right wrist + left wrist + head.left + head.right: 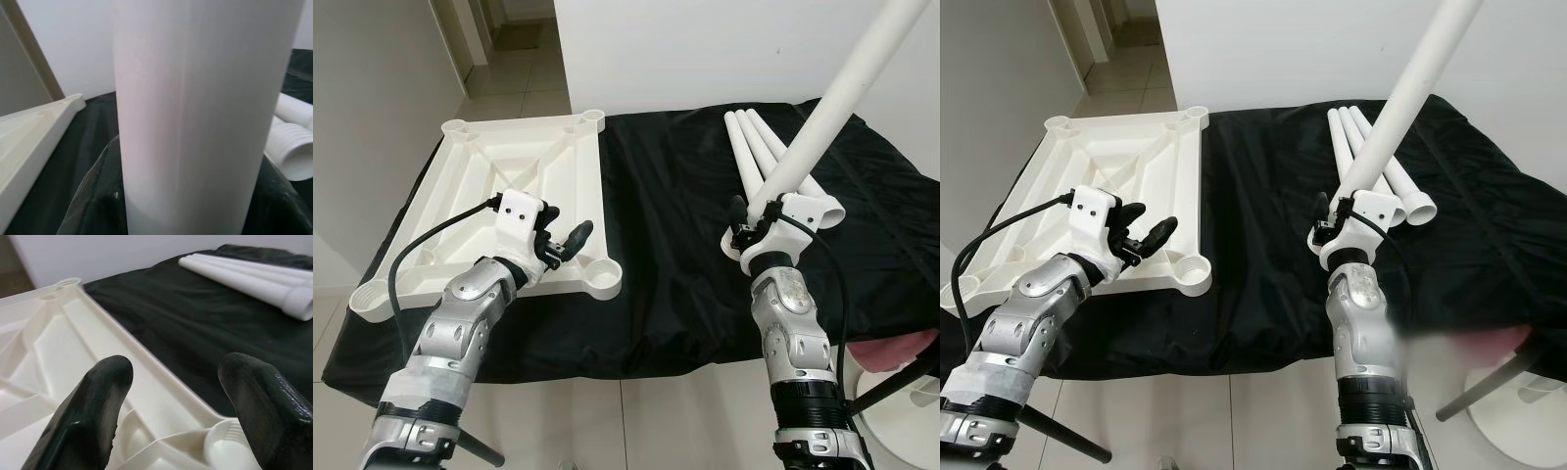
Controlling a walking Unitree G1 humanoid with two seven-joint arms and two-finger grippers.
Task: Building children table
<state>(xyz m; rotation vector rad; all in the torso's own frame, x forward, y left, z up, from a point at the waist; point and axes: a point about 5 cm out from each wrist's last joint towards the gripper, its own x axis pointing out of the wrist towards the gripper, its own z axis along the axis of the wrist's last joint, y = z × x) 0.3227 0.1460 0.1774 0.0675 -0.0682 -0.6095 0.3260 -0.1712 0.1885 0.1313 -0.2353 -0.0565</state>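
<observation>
Over the black cloth (685,284), right of the tabletop: one long white plastic tube leg (842,93), raised steeply and clamped near its lower end by the right gripper (754,220), fingers closed around it.

Landmark: white moulded plastic tabletop (509,157), upside down with ribs showing, a round socket at each corner. It lies on the cloth's left part, its left edge near the cloth's margin.

Near-right corner socket (604,271): unfilled, likely the target.

Left gripper (566,240): fingers spread wide, holding nothing, poised above the tabletop just beside that socket.

Spare white tube legs (754,147): bundled on the cloth, well right of the tabletop.

Handling advice: bring the leg upright over the socket before lowering; brace the tabletop with the free gripper.

Clearance: bare cloth between tabletop and spare legs gives swing room; a wall stands close behind the spare legs.
</observation>
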